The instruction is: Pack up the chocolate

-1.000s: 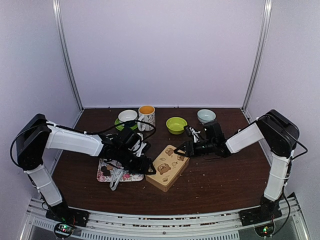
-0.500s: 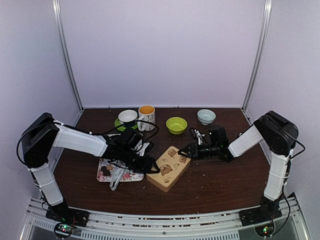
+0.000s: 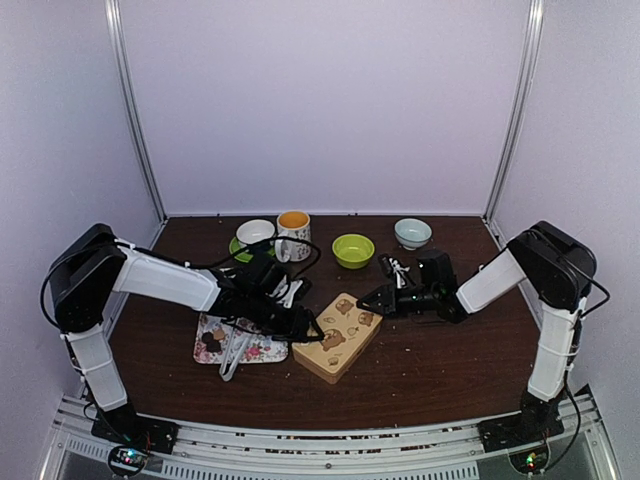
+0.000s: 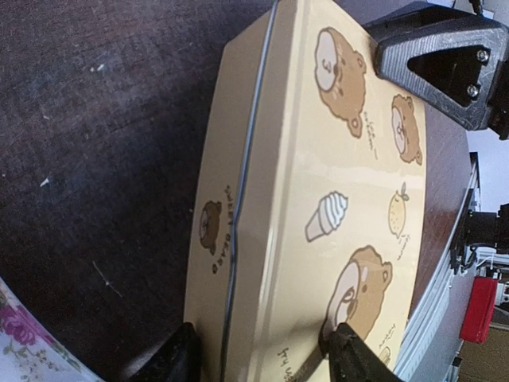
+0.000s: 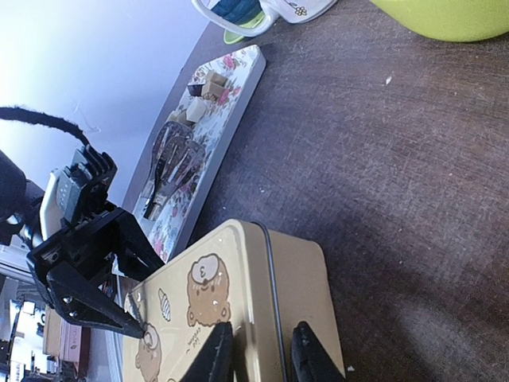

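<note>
You're at the tin (image 3: 322, 367), its lid (image 3: 340, 328) on, so this looks like the opening step. Your left gripper (image 4: 262, 360) straddles the tin's near-left end, about half open. Your right gripper (image 5: 258, 350) straddles the lid rim at the far-right corner, jaws narrow. I can't tell whether either has bitten. The chocolate (image 3: 210, 340) lies on the tray (image 3: 262, 352) left of the tin. Next, you'd likely brace the base and lift the lid straight.

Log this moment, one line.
left gripper straddles near-left end of tin | right gripper straddles its far-right rim | grips unclear | lid on tin | chocolate on floral tray, unpacked
</note>
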`<state>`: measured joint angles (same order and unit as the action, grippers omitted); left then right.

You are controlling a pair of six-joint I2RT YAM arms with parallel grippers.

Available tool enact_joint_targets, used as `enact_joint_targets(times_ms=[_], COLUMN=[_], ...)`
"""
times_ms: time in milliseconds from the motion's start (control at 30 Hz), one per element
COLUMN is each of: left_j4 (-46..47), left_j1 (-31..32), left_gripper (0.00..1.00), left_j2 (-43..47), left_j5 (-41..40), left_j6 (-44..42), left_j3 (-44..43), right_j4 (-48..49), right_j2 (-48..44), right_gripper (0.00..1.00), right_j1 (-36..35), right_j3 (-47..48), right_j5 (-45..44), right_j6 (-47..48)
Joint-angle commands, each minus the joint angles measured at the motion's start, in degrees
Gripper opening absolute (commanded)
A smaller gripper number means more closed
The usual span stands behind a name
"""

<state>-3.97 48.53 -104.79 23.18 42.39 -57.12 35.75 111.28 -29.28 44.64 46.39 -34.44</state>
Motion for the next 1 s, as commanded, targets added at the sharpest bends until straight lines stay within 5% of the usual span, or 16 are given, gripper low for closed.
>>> enact_joint_targets(times_ms=[0,333,600,967], left_j4=[-2.16,-5.90,-9.38,6.31], left_j1=[0.69,0.77,0.93,2.53], left_gripper=[0.56,0.64,0.62,0.31], left_j2=[-2.86,5.81,14.51,19.67], left_j5=[-1.05,-7.05,-9.27,-3.42], left_j6=[-0.73,-4.31,-6.48,-1.15], left_j3=[0.06,-2.47,-0.62,10.36], right_j4=[-11.18,-8.86,-16.37,-12.06], right_j2=[0.28,-11.80,-19.65,-21.89], right_gripper=[0.23,0.34,0.44,0.45], right_j1=[0.36,0.36,0.28,-3.78], right_j3=[-5.91,-12.19,-9.24,-6.71], right_j5=[-7.71,-14.68,-20.71,-18.29], right_j6=[1.09,1.43,5.14,4.66])
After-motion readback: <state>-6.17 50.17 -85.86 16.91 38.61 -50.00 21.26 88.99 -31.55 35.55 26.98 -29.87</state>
